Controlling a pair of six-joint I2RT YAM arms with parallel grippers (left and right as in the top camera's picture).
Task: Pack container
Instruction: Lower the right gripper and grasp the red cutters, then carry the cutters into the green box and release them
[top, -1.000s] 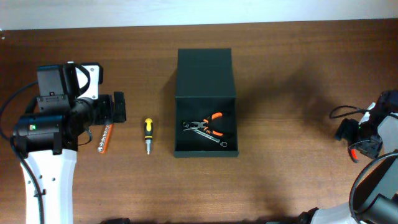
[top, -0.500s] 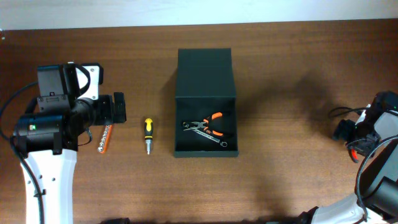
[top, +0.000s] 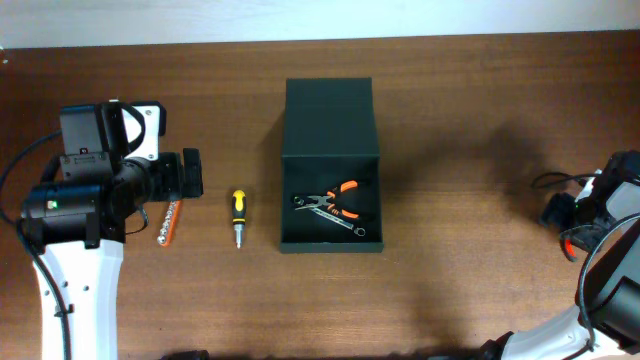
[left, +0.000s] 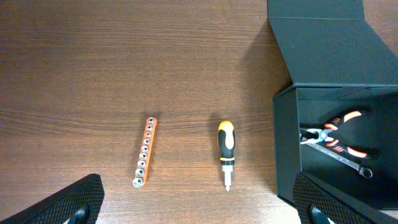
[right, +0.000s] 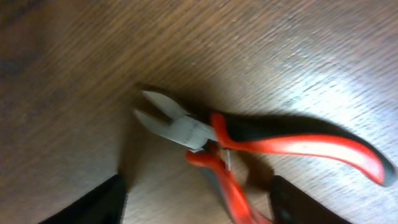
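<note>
Overhead and wrist views of the packing bench. The container (top: 330, 190) sits at the centre of the table (top: 460, 100), its lid (top: 328, 115) folded back toward 12 o'clock and its cavity open. Inside lie 2 tools: orange-handled pliers (top: 338, 200) and, just toward 6 o'clock of them, a silver wrench (top: 348, 226), the 2 touching.

At 9 o'clock of the container, just beside its wall, a yellow-and-black screwdriver (top: 238, 216) lies with its tip toward 6 o'clock. Farther out at 9 o'clock lies an orange bit strip (top: 168, 223), partly under the left arm.

The left gripper (left: 199, 208) hangs above the table at the 9 o'clock side, its fingers (left: 81, 199) spread wide and holding nothing. Strip and screwdriver both lie in the gap below it.

The right gripper (right: 199, 208) sits low at the far 3 o'clock edge, well apart from the container, fingers (right: 93, 202) likewise spread. Red-and-black cutters (right: 249, 143) lie on the wood beneath it, ungripped, blades toward its left finger.
</note>
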